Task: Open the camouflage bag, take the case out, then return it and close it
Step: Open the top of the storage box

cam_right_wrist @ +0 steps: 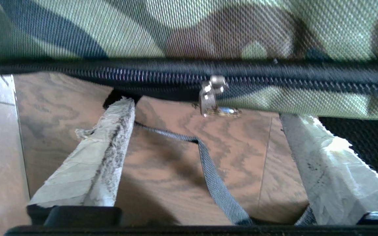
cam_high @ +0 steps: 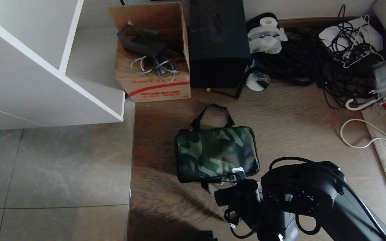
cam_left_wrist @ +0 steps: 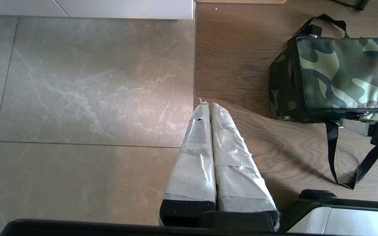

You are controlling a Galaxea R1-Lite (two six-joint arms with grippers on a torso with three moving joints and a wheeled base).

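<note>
Bag (cam_high: 216,152) lies zipped on the wood floor (cam_high: 280,117). Right gripper (cam_right_wrist: 205,131) sits at its near edge, fingers (cam_right_wrist: 100,154) spread wide, holding nothing, zip pull (cam_right_wrist: 212,95) between them. Left gripper (cam_left_wrist: 207,106) off beside, fingers pressed together, empty.

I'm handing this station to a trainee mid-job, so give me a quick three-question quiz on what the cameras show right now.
1. True or false: the camouflage bag lies on the wooden floor with its zip closed.
2. Which gripper is at the bag's zip edge: A) left gripper, B) right gripper?
3. Fill in: between the right gripper's open fingers sits the metal zip ____.

Key:
1. True; the wrist view shows the zip teeth joined along the edge.
2. B; the left gripper is shut, over the floor beside the bag.
3. Pull, untouched.
</note>
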